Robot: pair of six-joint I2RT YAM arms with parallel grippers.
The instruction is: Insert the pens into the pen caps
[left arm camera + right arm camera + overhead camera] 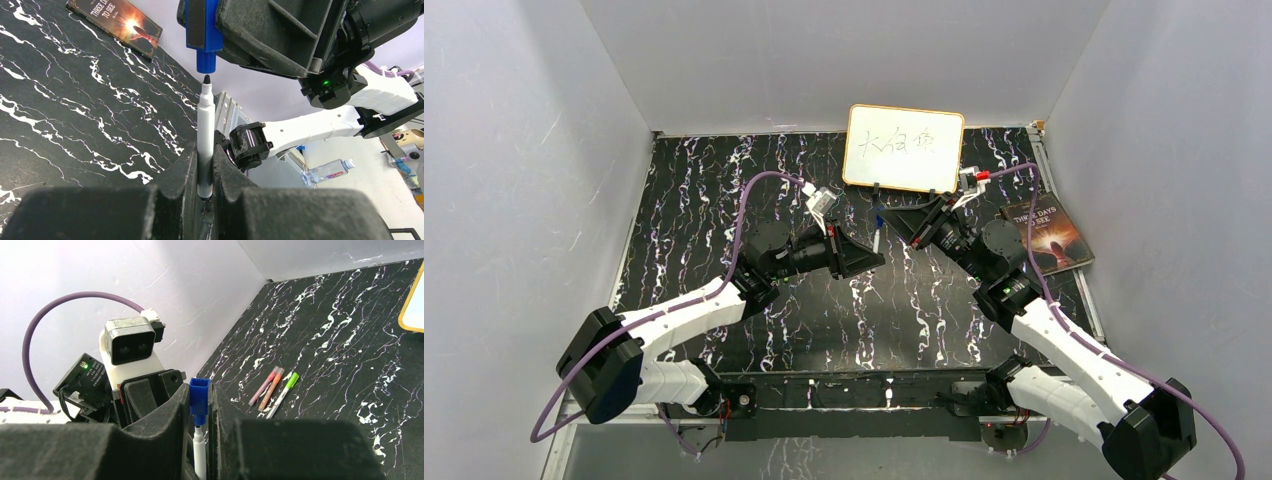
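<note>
Gripped white pen (205,142), tip seemingly just below blue cap (206,59).

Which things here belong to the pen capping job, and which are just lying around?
Job: white pen in left gripper; blue cap in right gripper; three pens on the table.
Lying about: whiteboard; book.

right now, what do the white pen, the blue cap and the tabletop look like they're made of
White pen: probably plastic, with a smooth, slightly glossy barrel and a dark tip that looks like felt.
Blue cap: likely moulded plastic, opaque, with even colour and a soft sheen.
Tabletop: black with white veins like marble. It may be real stone or a printed laminate; the look leaves that open.
</note>
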